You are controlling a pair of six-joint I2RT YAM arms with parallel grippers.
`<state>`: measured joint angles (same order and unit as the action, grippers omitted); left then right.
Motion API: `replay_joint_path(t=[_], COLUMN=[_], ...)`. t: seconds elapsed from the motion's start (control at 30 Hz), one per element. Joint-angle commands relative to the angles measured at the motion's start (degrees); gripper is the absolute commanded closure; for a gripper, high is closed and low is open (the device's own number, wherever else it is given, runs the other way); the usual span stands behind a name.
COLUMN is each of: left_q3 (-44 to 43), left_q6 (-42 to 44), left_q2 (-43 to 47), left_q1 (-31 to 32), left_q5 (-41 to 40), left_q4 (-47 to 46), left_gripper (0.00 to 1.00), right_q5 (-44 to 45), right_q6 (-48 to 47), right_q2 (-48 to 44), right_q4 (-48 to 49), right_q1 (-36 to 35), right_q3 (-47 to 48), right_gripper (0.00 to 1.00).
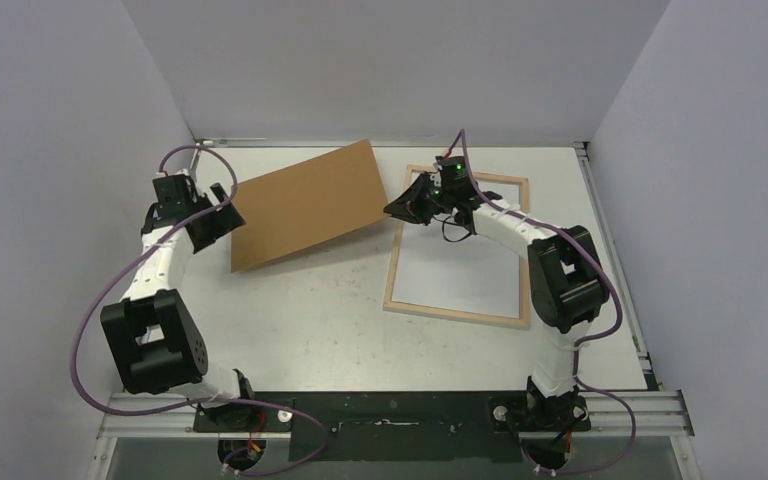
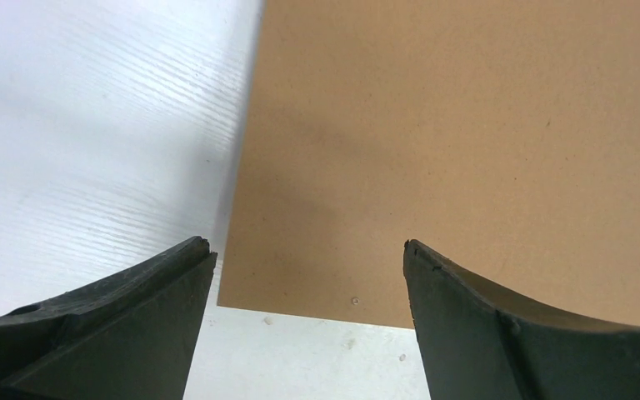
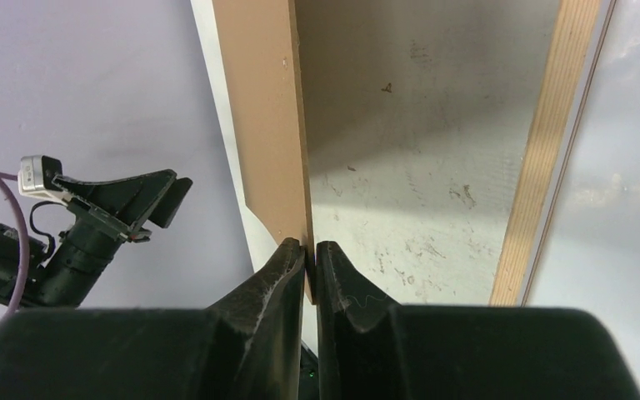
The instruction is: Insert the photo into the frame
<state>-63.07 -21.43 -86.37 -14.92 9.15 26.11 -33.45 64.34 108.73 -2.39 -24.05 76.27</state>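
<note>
The frame (image 1: 455,312), with a thin pale wood rim, lies flat on the table at the right; its rim also shows in the right wrist view (image 3: 542,167). Its inside looks plain white, and no printed side of the photo shows in any view. My right gripper (image 1: 400,210) (image 3: 310,246) is shut on the right edge of the plain brown hardboard sheet (image 1: 305,205) (image 3: 262,108) and holds it tilted up, left of the frame. My left gripper (image 1: 222,210) (image 2: 308,246) is open and empty over the sheet's left corner (image 2: 467,125).
White walls close in the table on three sides. The left arm (image 3: 92,225) shows beyond the sheet in the right wrist view. Bare table (image 1: 310,310) lies in front of the sheet. A black strip (image 1: 390,420) runs between the arm bases.
</note>
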Motion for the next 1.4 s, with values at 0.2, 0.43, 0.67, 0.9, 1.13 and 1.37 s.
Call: replay_joint_path(t=[0.2, 0.43, 0.67, 0.9, 1.13, 1.37], left_q3=[7.19, 13.57, 15.38, 15.21, 14.51, 16.02], left_q6=[11.83, 23.35, 33.1, 42.6, 49.69, 54.17], left_q2=[8.45, 11.92, 11.68, 8.15, 3.42, 3.08], left_q1=[9.98, 22.06, 30.36, 38.48, 39.55, 39.44], left_q5=[4.46, 9.16, 11.14, 0.89, -0.79, -1.69], left_q4=[-19.28, -31.21, -33.91, -36.74, -35.99, -35.53], left_gripper=[0.21, 0.19, 0.17, 0.19, 0.19, 0.28], right_q5=[2.0, 3.03, 3.79, 3.73, 4.26, 4.56], right_q6=[-1.77, -0.03, 1.33, 2.69, 5.19, 5.52], right_q2=[-2.15, -1.67, -2.74, -3.52, -4.68, -5.2], right_q4=[-10.76, -13.96, -15.89, -17.0, -20.83, -22.78], right_q1=[0.72, 0.91, 1.94, 1.99, 1.99, 1.96], right_q3=[9.27, 11.1, 11.07, 11.16, 12.73, 12.93], right_gripper=[1.0, 1.0, 1.0, 1.0, 1.0, 1.0])
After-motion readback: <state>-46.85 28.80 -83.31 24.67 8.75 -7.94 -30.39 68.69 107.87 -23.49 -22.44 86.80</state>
